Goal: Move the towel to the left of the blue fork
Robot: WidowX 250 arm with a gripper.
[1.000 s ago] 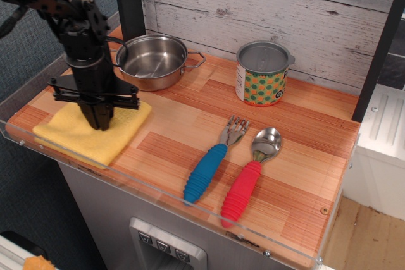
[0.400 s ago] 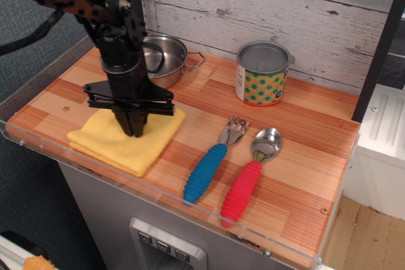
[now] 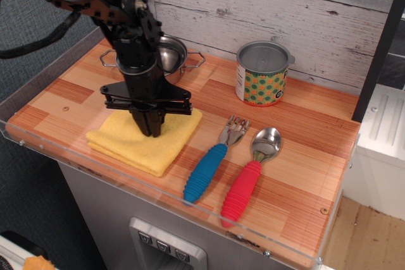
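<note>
On the wooden counter (image 3: pixel 304 156), near its front edge, lay the folded square yellow terry towel (image 3: pixel 136 147), with the black robot gripper (image 3: pixel 152 129) planted upright on its middle. The two dark fingers stood drawn together, tips pressed down into the cloth; whether they pinched a fold of it or merely bore on it could not be told from where I stood.

To the right of the towel, close but not touching, lay the short fork with the thick ribbed blue handle (image 3: pixel 212 165). Its long axis ran from the tines at the rear right to the handle end at the front left, so the handle end pointed toward the counter's front edge. A strip of bare wood separated cloth and handle. Beyond the fork, lying parallel to it, was the red-handled spoon (image 3: pixel 250 178).

Behind the gripper stood the steel pot (image 3: pixel 177 55), partly hidden by the arm, and farther right the patterned tin can (image 3: pixel 261 74).

By judgement, the towel already lay to the fork's left, and the task seemed nearly complete. Any further travel would run rightward, toward the handle; the risk was nudging the fork.
</note>
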